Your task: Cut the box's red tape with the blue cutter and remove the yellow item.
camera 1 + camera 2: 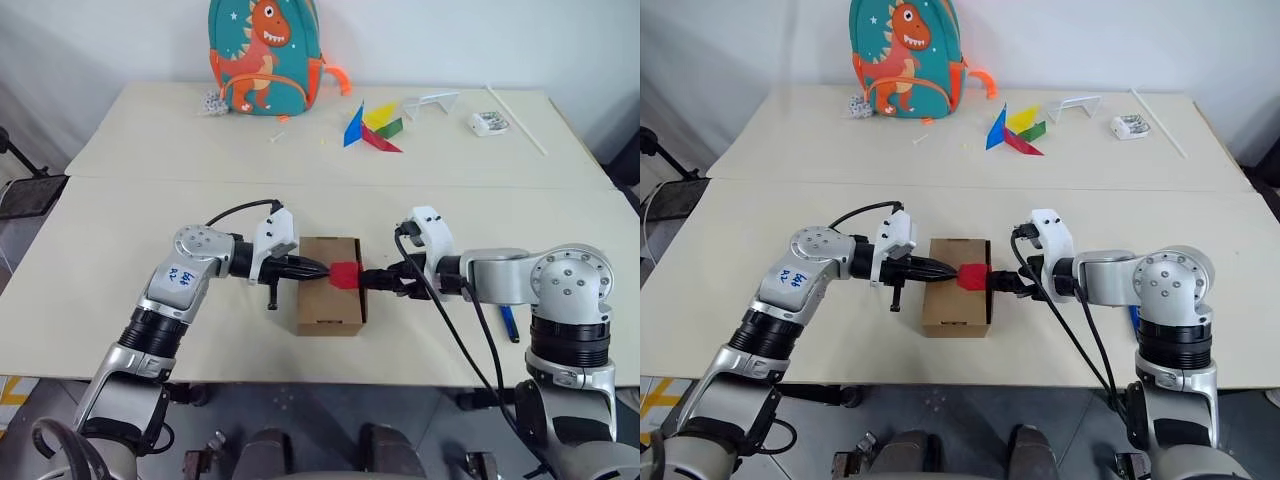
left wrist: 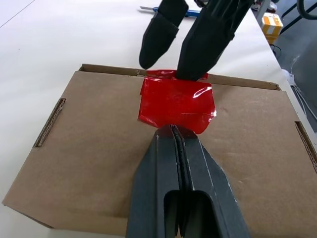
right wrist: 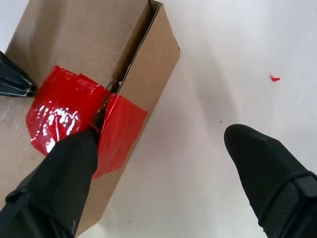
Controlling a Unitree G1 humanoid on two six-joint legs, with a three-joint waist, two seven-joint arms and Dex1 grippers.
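The brown box [image 1: 328, 300] lies on the table between my arms, with the red tape [image 2: 176, 101] over its top and down one side. My left gripper [image 2: 172, 130] is shut, and its tips touch the tape's crumpled edge on the box top. I cannot tell whether they pinch the tape. My right gripper [image 3: 158, 138] is open at the opposite edge, with one finger [image 3: 64, 173] on the tape and the other [image 3: 267, 168] off the box over the table. The blue cutter [image 1: 510, 323] lies on the table by my right arm, partly hidden. The yellow item is in view.
A dinosaur backpack [image 1: 263, 55] stands at the table's far edge. Coloured paper triangles [image 1: 372, 125], a white folded piece [image 1: 430, 101], a small white object [image 1: 488, 122] and a thin white stick [image 1: 517, 118] lie at the far right.
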